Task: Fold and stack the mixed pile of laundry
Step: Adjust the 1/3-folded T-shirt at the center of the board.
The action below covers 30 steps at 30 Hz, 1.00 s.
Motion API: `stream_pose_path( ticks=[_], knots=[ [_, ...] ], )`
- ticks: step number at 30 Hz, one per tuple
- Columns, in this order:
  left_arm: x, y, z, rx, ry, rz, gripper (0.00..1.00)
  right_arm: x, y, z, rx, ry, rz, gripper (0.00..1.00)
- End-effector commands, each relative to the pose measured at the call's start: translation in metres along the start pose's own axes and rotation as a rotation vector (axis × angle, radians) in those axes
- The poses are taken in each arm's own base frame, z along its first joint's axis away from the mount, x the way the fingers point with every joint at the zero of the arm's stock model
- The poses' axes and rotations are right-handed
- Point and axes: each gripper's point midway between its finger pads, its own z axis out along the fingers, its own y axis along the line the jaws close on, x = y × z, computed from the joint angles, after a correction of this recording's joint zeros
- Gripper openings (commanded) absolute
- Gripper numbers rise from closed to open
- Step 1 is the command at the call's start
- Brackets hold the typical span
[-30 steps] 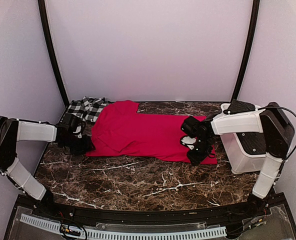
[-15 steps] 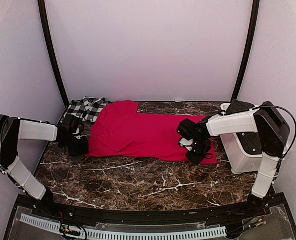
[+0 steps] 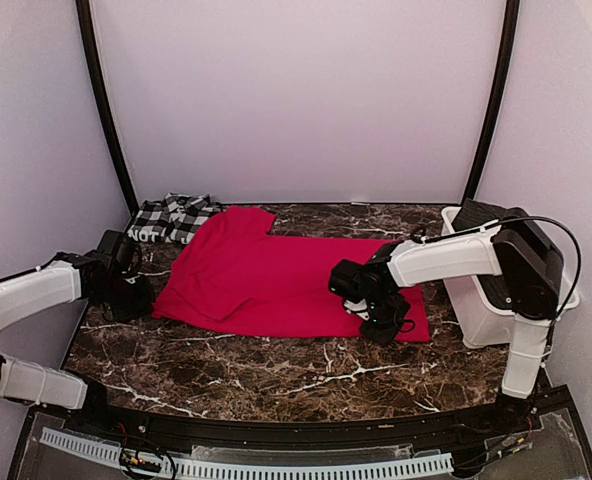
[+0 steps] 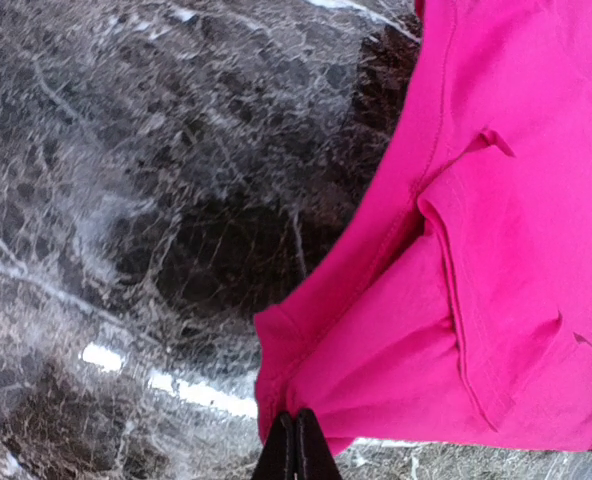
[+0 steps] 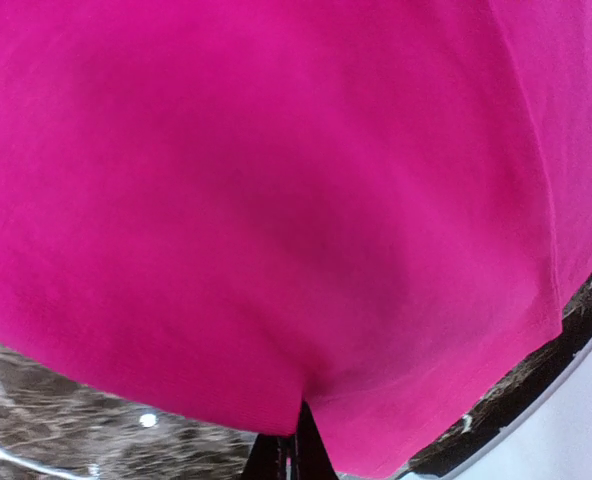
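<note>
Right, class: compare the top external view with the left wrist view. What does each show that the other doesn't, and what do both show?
Top only: the checked garment at back left, the white bin at right, and the right claw on the red garment. Left wrist only: the left claw shut, pinching that garment's bunched edge, plus its stitched hem. Both: the red garment and marbled table.

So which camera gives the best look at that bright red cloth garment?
The top external view: the bright red cloth garment lies spread out across the dark marble table. The left wrist view shows only a seamed corner pinched in shut jaws; the right wrist view only a plain edge, likewise pinched.
</note>
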Motion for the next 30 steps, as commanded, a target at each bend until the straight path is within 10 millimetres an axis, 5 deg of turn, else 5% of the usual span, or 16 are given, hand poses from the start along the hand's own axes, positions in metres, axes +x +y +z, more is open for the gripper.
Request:
stream_pose_path(
  ticks=[1,9,13,15,19,23,30],
  knots=[
    [0.032,0.024,-0.011,-0.073,0.073,-0.068,0.0,0.016,0.039,-0.013,-0.049,0.103,-0.049,0.0],
    [0.035,0.033,-0.037,-0.126,0.051,-0.121,0.06,0.026,0.085,-0.03,-0.16,0.134,-0.067,0.01],
    [0.028,0.042,-0.051,-0.167,-0.001,-0.155,0.18,0.04,0.104,-0.031,-0.233,0.188,-0.066,0.08],
    [0.02,0.042,-0.056,-0.161,-0.048,-0.146,0.38,0.048,0.108,-0.029,-0.238,0.22,-0.06,0.23],
    [0.003,0.018,-0.048,-0.094,-0.061,-0.013,0.55,0.059,0.098,-0.042,-0.224,0.211,-0.036,0.53],
    [-0.002,-0.017,-0.026,0.024,-0.009,0.08,0.56,0.026,0.084,-0.074,-0.272,0.023,0.033,0.65],
    [0.004,-0.071,-0.018,0.35,0.006,0.002,0.51,-0.042,0.069,-0.113,-0.395,-0.249,0.124,0.66]
  ],
)
